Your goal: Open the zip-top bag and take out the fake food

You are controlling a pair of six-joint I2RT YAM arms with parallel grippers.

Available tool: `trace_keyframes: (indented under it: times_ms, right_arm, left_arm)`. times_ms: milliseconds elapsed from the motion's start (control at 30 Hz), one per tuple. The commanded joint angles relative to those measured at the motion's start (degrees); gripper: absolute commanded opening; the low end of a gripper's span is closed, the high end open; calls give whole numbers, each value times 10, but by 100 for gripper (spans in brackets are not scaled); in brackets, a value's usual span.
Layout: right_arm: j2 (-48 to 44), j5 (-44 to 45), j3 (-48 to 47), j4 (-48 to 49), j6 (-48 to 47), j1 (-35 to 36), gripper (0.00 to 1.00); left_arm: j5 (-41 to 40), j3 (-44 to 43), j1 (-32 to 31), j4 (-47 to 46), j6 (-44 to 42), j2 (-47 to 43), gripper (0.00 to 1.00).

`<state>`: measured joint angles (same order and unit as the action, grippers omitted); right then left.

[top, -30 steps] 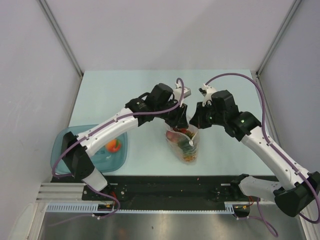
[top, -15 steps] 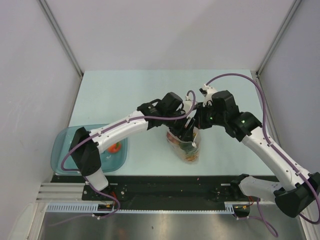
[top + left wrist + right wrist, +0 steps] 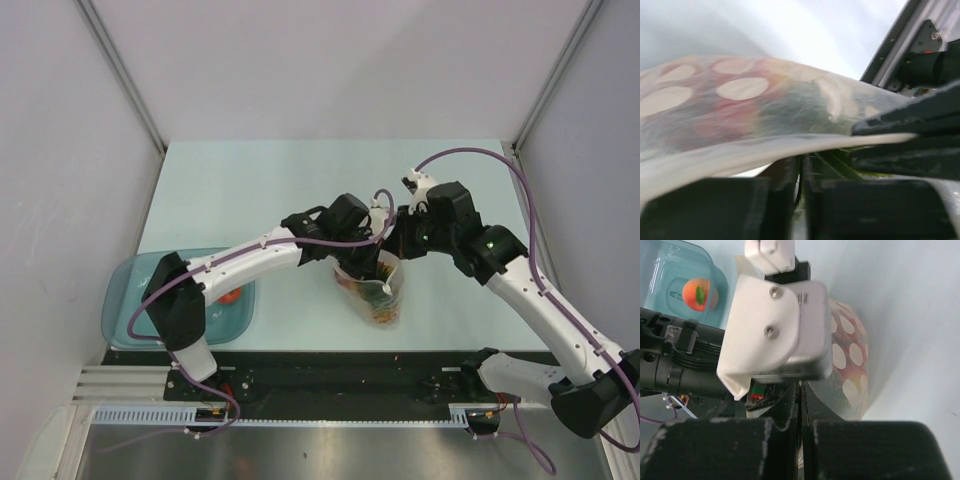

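The zip-top bag [image 3: 375, 295], clear with pale dots, stands upright near the table's front edge with its mouth open. The fake food [image 3: 377, 312] shows through it as red, orange and green shapes. My right gripper [image 3: 401, 248] is shut on the bag's rim at the far right side. My left gripper [image 3: 377, 266] reaches down into the mouth. In the left wrist view its fingertips are hidden behind the rim band [image 3: 790, 152], and the jaws stand almost together on green leafy fake food [image 3: 837, 165]. In the right wrist view the right gripper [image 3: 801, 395] pinches plastic beside the dotted bag wall [image 3: 852, 365].
A teal translucent tray [image 3: 135, 285] sits at the front left and holds an orange-red toy fruit [image 3: 230, 295], which the right wrist view shows too as a toy fruit [image 3: 699, 294]. The left arm's white wrist housing [image 3: 775, 325] hangs close over the right fingers. Grey walls enclose the table.
My left arm has moved down from above the bag into its mouth. Its jaws closed. The right gripper has kept its hold on the rim.
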<state>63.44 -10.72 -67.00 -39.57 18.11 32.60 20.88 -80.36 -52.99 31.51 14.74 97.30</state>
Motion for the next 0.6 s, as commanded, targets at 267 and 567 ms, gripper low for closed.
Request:
trace_keyframes:
  times_ms: [267,567]
  right_arm:
    - [-48,-3,13,-6,-39,13,0]
    - [-54,22,21,-3,-56,14,0]
  left_arm:
    - [-195,-86,-4,23,-27,-92,0]
    - [-267,-96,-4,35,-23,-149,0]
